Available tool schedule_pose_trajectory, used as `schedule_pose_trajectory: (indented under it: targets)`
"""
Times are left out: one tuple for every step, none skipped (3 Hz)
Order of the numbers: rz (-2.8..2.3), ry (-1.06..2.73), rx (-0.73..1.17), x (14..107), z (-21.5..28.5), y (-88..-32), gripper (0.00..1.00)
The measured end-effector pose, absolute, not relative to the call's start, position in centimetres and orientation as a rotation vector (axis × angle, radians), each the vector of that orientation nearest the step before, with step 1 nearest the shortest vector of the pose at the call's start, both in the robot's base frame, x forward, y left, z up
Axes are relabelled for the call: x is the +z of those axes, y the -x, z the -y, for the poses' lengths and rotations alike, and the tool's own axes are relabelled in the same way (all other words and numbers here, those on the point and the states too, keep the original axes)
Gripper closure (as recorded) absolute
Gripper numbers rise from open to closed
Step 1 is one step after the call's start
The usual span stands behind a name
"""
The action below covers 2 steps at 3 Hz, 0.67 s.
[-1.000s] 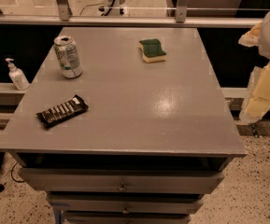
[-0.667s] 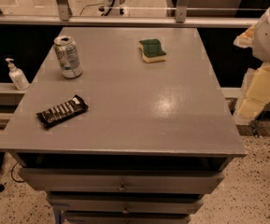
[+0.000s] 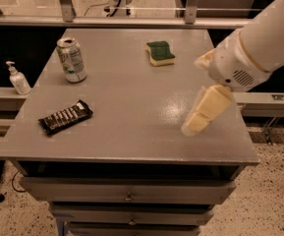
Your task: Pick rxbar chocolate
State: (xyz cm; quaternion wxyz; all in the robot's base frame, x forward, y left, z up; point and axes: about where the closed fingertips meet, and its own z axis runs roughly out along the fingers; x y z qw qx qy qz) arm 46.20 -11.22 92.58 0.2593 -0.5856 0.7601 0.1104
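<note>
The rxbar chocolate [image 3: 65,117] is a dark bar with white lettering. It lies flat near the front left of the grey table [image 3: 127,92], slanted. My gripper [image 3: 193,96] hangs over the table's right side, far to the right of the bar. Its two cream fingers are apart and it holds nothing. The white arm reaches in from the upper right.
A green-white soda can [image 3: 71,59] stands at the back left. A green-and-yellow sponge [image 3: 160,52] lies at the back middle. A soap dispenser [image 3: 18,78] stands on a ledge left of the table. Drawers are below the front edge. A railing runs behind.
My arm has swung in from the right edge of the view to over the table's right side. The bar, can and sponge have not moved.
</note>
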Motion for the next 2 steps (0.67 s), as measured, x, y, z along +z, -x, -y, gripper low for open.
schedule_pose_trajectory:
  targets:
    - [-1.976, 1.464, 0.537, 90.9, 5.1, -47.0, 0.0]
    - [-1.893, 1.355, 0.733, 90.2, -1.4, -47.3, 0.0]
